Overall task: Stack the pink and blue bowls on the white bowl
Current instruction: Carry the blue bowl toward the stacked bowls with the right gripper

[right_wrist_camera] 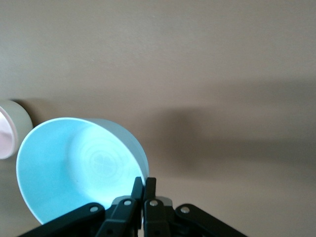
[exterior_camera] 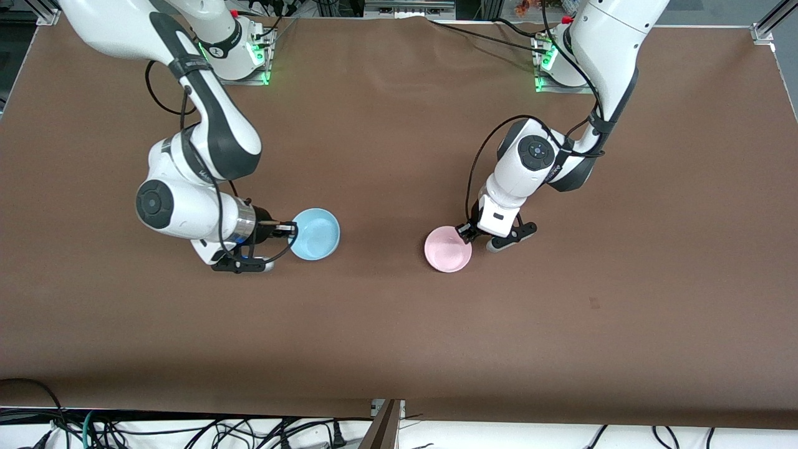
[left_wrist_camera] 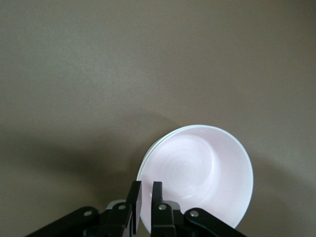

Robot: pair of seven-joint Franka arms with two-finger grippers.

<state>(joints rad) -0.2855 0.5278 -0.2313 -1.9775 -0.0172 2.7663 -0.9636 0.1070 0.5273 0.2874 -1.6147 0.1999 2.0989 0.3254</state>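
On the brown surface (exterior_camera: 399, 324) we are seeing three bowls: right gripper (exterior_camera: 292, 228) clamping the blue bowl (exterior_camera: 315, 234), left gripper (exterior_camera: 466, 232) loosened astride the pink bowl (exterior_camera: 447, 249), nested in the white bowl (left_wrist_camera: 148, 157).

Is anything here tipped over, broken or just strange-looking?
Nothing is spilled or broken. One oddity: the blue bowl hangs tilted, pinched at its rim by the right gripper. The pink bowl sits nested in the white bowl, the left gripper straddling its rim.

You see two glossy white arms with dark grey joint bands, round black end caps, black cables looped along them, green lights at their bases, and black hands fastened with small silver screws.
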